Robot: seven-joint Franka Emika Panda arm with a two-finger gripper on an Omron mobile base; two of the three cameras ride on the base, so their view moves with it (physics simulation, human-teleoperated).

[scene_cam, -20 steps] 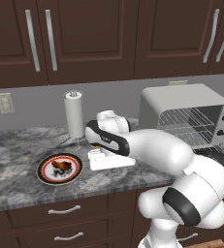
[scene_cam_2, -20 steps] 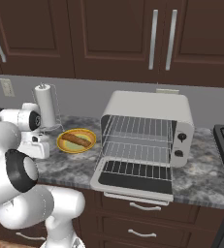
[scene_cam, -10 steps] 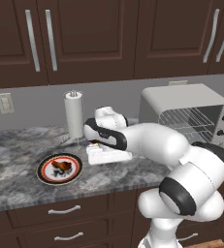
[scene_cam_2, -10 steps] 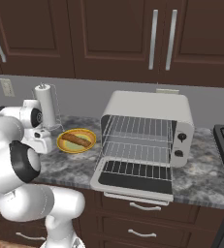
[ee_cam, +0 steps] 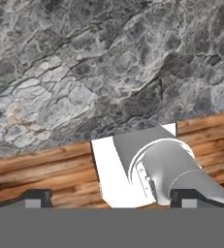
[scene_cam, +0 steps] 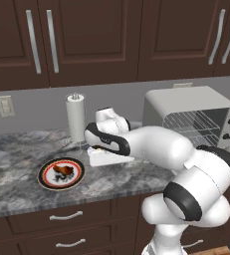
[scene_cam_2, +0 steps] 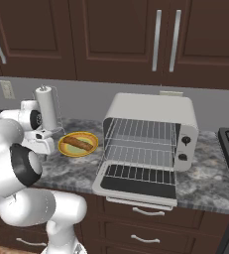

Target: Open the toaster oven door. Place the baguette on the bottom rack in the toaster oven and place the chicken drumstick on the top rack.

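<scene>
A white robot arm reaches left across the granite desk of a simulated kitchen, its gripper hanging over bare stone with the fingertips spread wide apart and nothing between them. To the right the toaster oven stands ready: the toaster oven door lies folded down flat, leaving the top rack and the bottom rack exposed and bare.

The door step looks finished, and loading has yet to start. The baguette lies on a yellow plate just left of the oven, near a paper towel roll. The chicken drumstick sits on a red-rimmed plate further left, close to the desk's front edge. The loaf appears to be the next target, so the hand would have to travel to the yellow plate, line its jaws up across the slim loaf, and come down around its middle.

A second earlier the fingers were pressed together; they have since swung fully open, while the arm has shifted slightly left. Both foods and the oven have not moved.
</scene>
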